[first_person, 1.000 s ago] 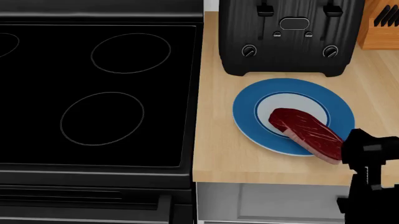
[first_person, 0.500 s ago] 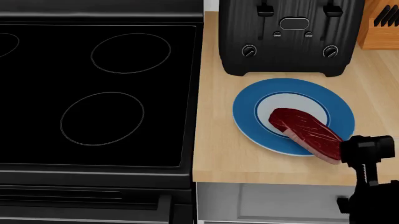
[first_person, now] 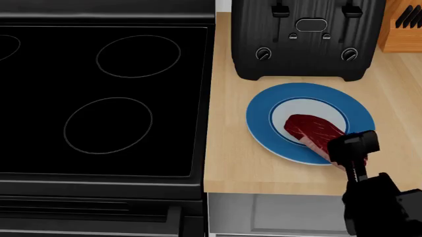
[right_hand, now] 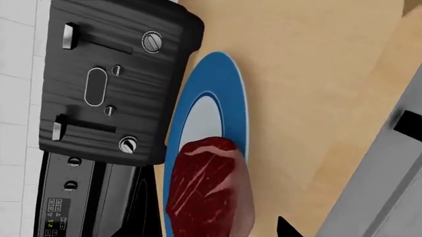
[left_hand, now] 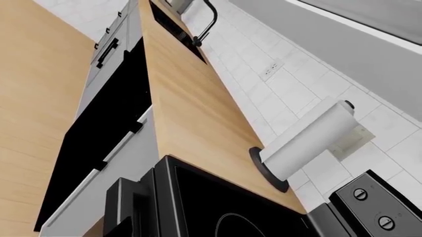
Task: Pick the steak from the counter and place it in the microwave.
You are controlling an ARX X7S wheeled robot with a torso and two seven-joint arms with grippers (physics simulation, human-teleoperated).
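Observation:
The steak (first_person: 311, 129), dark red with white marbling, lies on a blue plate (first_person: 260, 116) on the light wood counter (first_person: 228, 163). My right gripper (first_person: 353, 147) hangs over the steak's near right end and hides it. In the right wrist view the steak (right_hand: 207, 190) fills the space ahead of the right gripper (right_hand: 201, 231), which is open. One black fingertip (right_hand: 285, 228) shows beside the meat, apart from it. The left gripper does not show in any view. The microwave is out of view.
A black toaster (first_person: 307, 39) stands just behind the plate, with a wooden knife block (first_person: 402, 27) at the far right. The black stovetop (first_person: 99, 98) adjoins the counter on the left. The left wrist view shows a paper towel roll (left_hand: 307, 143) by a tiled wall.
My right arm has moved left and forward from the counter's front right corner, so the gripper now covers the steak's near end. The steak and plate have not moved.

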